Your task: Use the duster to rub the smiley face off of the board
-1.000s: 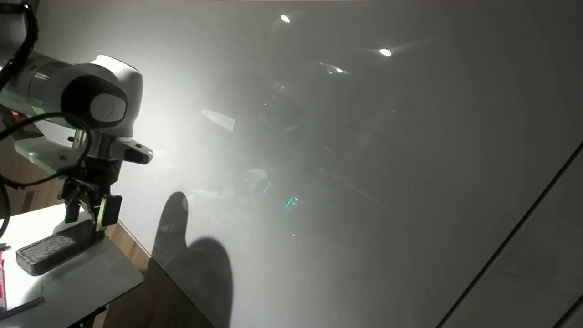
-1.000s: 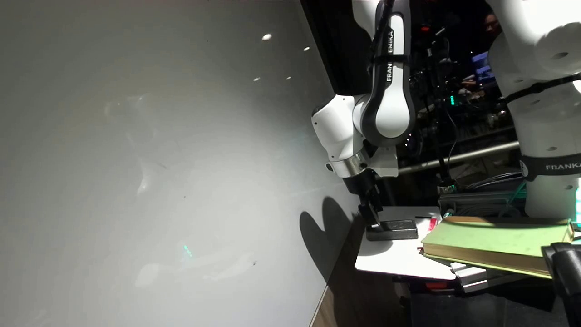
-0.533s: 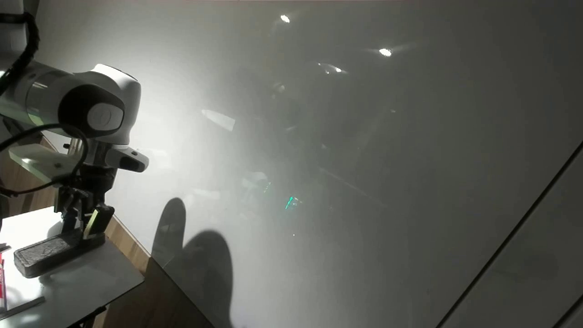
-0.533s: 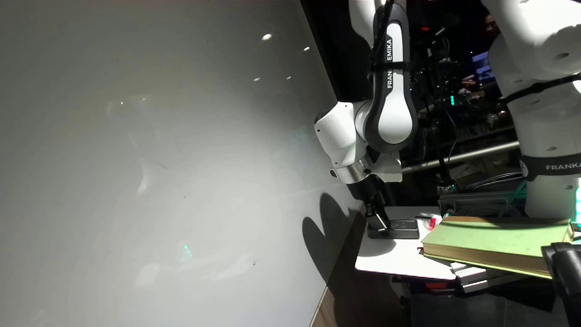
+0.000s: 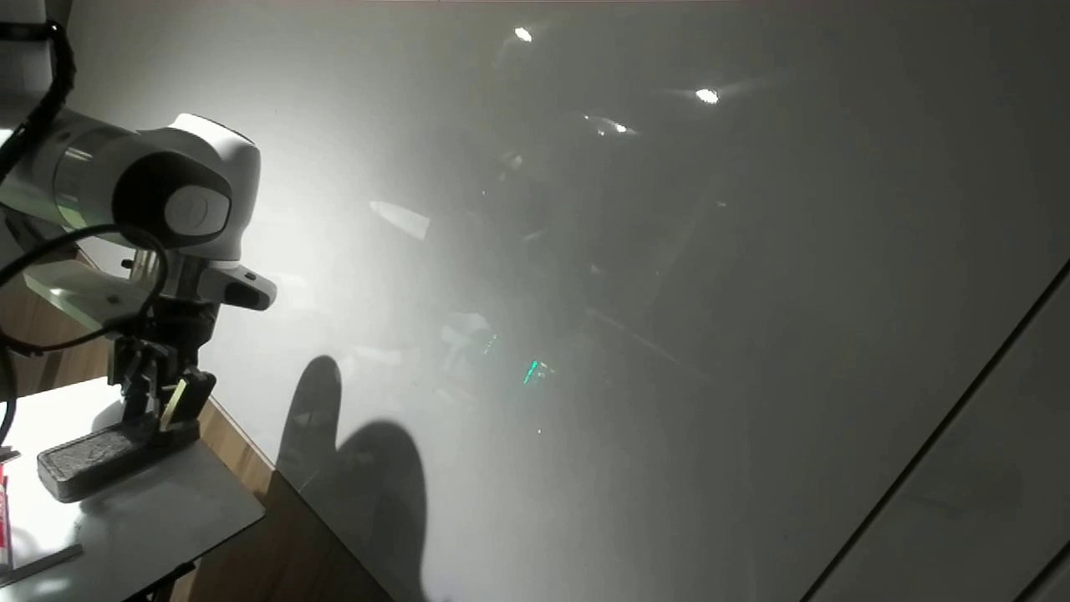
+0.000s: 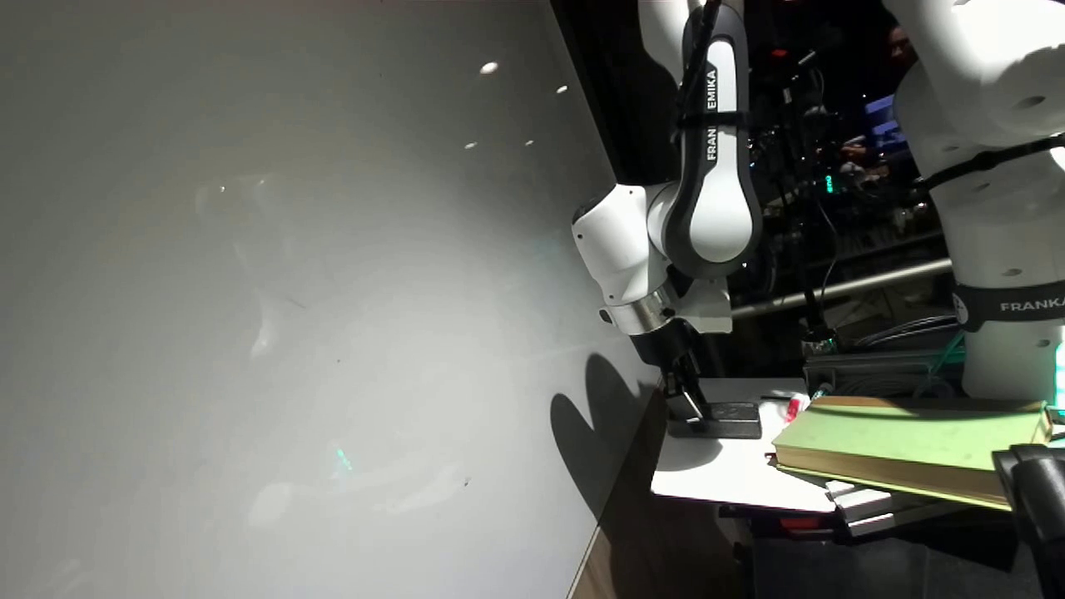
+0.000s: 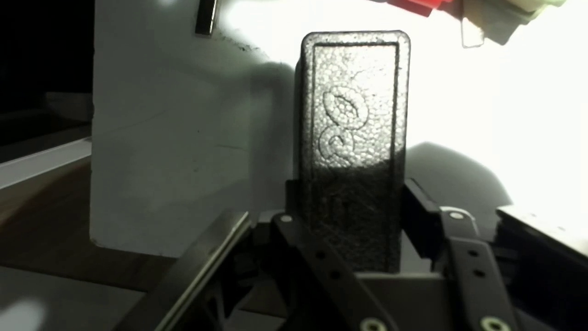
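Jaws clamped on the duster (image 7: pixel 353 151), pressed against both its long sides; the gripper (image 7: pixel 353 197) has it close to one end, and in the wrist view the long axis runs almost straight up the picture, the free end pointing away from the gripper; in both exterior views the gripped end points toward the board (image 5: pixel 710 334); the duster is right at the white table (image 6: pixel 732 474), though whether its underside touches I cannot tell; it's a dark grey block, this, rounded at the corners, pebbled on top, with a grooved border framing looped lines on the face; gloss on the far half, shade across the near half; the board runs smooth, pale and shiny, light spots (image 5: pixel 707 96) gleaming high up, a rounded shadow (image 5: pixel 384 502) low down; and near the duster, a thick pale green book (image 6: pixel 907 441).
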You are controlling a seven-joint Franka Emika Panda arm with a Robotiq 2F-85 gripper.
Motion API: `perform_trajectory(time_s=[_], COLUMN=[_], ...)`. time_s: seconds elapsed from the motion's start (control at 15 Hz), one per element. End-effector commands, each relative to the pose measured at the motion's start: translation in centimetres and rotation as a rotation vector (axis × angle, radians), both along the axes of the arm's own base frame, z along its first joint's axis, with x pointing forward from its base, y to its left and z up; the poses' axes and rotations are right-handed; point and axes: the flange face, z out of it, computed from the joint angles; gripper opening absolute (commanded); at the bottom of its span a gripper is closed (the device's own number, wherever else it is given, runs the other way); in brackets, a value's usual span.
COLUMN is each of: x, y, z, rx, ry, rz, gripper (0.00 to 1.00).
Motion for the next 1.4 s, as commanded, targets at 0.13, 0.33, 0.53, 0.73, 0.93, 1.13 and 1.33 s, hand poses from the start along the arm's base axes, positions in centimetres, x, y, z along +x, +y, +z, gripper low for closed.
perform_trajectory(time_s=[0.13, 0.33, 0.53, 0.73, 0.93, 1.13, 1.33], x=[2.0, 3.2, 4.0, 4.4, 4.5, 4.6, 4.6], y=[0.1, 0.0, -0.1, -0.2, -0.4, -0.9, -1.5], z=[1.3, 1.3, 1.4, 1.1, 0.8, 0.6, 0.6], rx=[0.004, 0.0, -0.001, -0.001, 0.0, 0.0, 0.0], ry=[-0.053, -0.065, -0.071, -0.068, -0.059, -0.053, -0.051], rz=[0.012, 0.01, 0.005, 0.0, -0.007, -0.016, -0.027], gripper=[0.29, 0.29, 0.29, 0.29, 0.77, 0.81, 0.66])
